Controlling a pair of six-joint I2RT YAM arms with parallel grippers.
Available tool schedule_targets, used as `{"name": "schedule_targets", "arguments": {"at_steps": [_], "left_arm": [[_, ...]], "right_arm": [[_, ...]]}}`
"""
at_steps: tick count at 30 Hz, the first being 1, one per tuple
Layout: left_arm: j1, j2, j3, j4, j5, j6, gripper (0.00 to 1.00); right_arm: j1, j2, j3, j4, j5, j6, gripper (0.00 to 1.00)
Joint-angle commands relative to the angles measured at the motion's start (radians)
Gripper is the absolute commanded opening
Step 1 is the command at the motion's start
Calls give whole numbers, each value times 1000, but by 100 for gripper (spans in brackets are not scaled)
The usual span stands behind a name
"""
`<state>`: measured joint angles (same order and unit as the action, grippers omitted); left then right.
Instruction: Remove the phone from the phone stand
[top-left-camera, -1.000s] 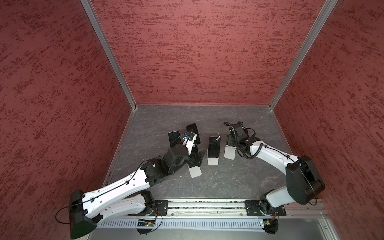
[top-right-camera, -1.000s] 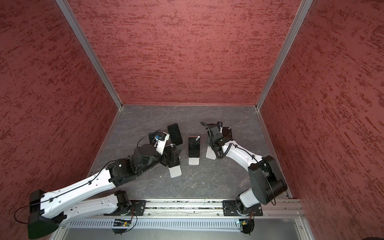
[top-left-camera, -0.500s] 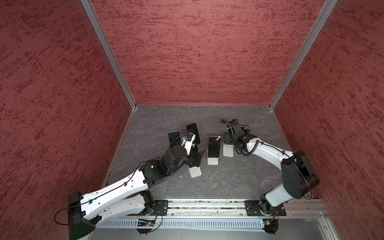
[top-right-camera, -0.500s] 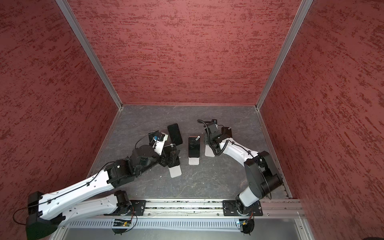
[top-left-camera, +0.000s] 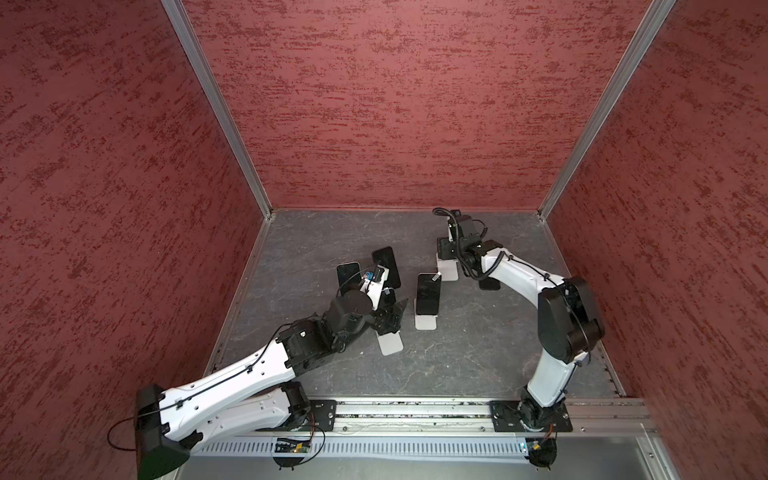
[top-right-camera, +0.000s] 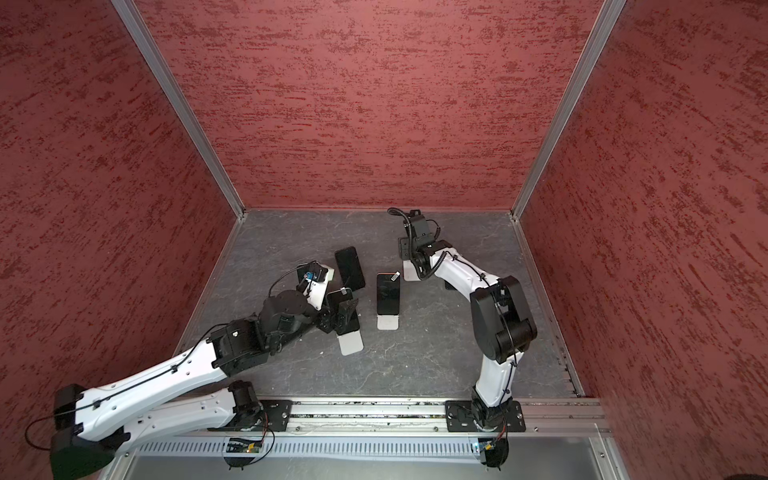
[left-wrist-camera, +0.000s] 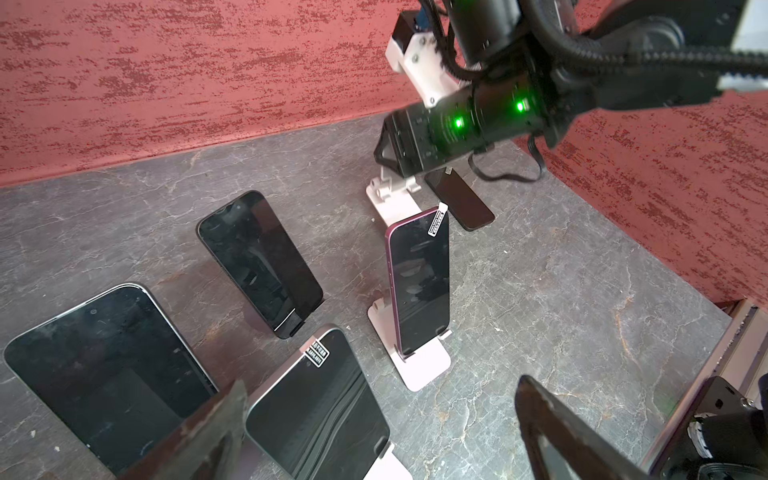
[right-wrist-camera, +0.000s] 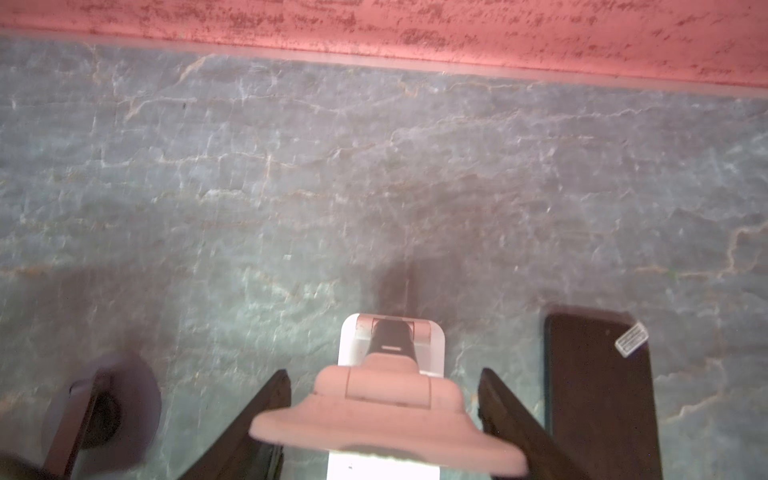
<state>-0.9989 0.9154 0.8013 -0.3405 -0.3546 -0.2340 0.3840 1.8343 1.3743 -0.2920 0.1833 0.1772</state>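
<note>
Left end effector (left-wrist-camera: 381, 383) idle, spread wide above phone (left-wrist-camera: 320, 411), which leans on its stand (top-left-camera: 391, 344). Right end effector (right-wrist-camera: 383, 373) pinches empty stand (right-wrist-camera: 390, 407). Next: let go of the stand.

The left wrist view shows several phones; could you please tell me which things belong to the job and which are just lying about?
Job:
- right gripper
- empty stand, gripped by the right gripper

Lying about:
- near phone on the near stand
- pink phone on its white stand
- silver-edged phone
- black phone
- dark phone by the right arm
- left gripper, open
</note>
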Motion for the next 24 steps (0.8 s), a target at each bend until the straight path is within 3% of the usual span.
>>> {"name": "schedule_targets", "arguments": {"at_steps": [1, 12, 24], "left_arm": [[-7, 14, 21, -24, -24, 4, 99], [-13, 28, 24, -13, -28, 3, 99], [-18, 15, 24, -23, -48, 5, 100]], "right_arm": [[-38, 36, 78, 19, -43, -52, 55], [-129, 154, 186, 19, -110, -72, 55], [-148, 232, 228, 8, -112, -66, 57]]}}
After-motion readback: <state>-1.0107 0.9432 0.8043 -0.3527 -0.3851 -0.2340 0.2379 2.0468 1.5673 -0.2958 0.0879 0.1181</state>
